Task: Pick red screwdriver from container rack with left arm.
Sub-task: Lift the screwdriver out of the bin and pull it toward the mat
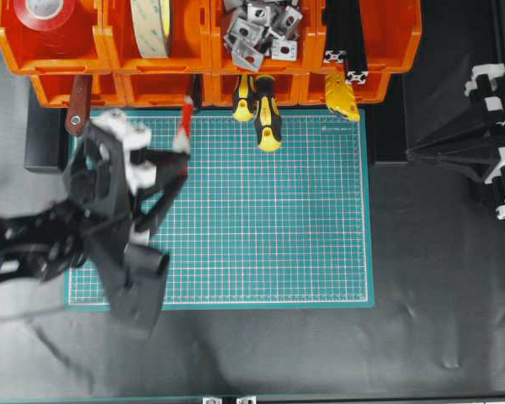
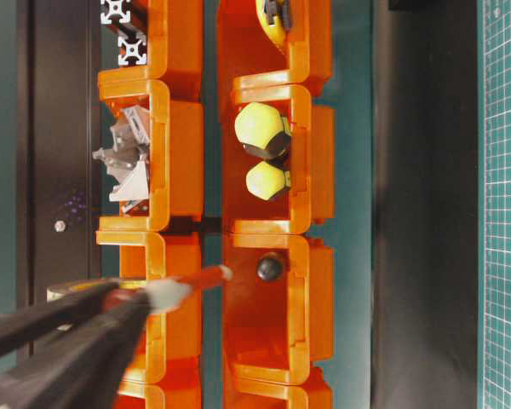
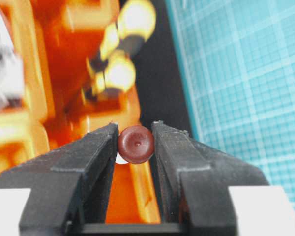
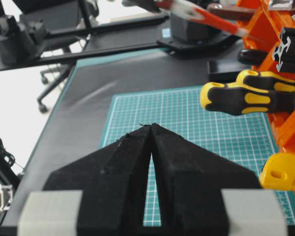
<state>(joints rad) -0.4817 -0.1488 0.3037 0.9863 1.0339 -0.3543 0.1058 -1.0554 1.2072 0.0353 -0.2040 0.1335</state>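
With its jaws pinched on the dark red cap, the left gripper holds the red screwdriver at the front edge of the container rack, shaft end angled toward a lower bin. Green cutting mat lies beneath. Right gripper sits well apart at the table's side, fingertips touching, holding nothing. Farther back, yellow-and-black screwdrivers poke from the next bin; metal brackets fill an upper bin.
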